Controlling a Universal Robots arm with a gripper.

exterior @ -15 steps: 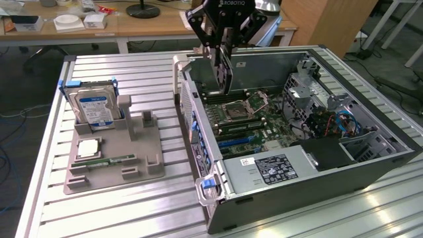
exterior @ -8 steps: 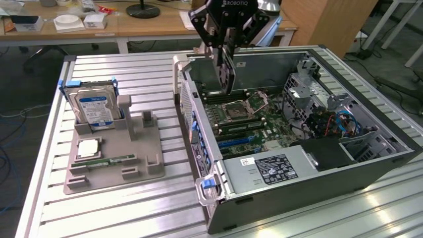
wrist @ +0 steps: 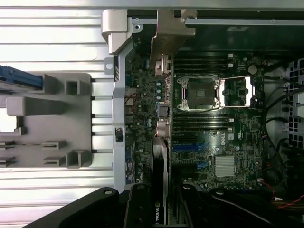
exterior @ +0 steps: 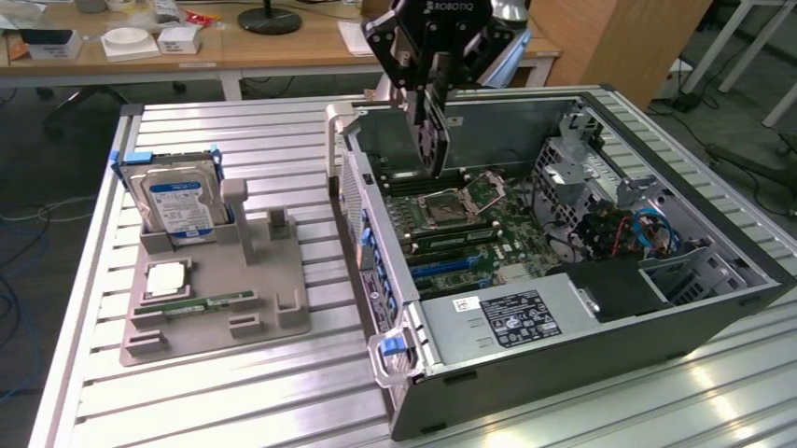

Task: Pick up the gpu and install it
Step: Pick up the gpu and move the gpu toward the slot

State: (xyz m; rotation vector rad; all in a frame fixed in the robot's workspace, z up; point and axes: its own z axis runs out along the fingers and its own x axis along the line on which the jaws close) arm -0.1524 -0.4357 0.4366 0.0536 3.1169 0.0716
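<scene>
The gpu, a thin dark card, hangs upright on its edge from my gripper, which is shut on its upper end. It hovers over the back of the open computer case, above the green motherboard and close to the case's rear wall. In the wrist view the gpu shows edge-on between my black fingers, its metal bracket at the far end near the case's rear frame. The card runs alongside the cpu socket, above the blue and black slots.
A grey fixture tray sits on the slatted metal table at the exterior view's left, holding a silver hard drive, a cpu chip and a green memory stick. The power supply and cables occupy the case's near side.
</scene>
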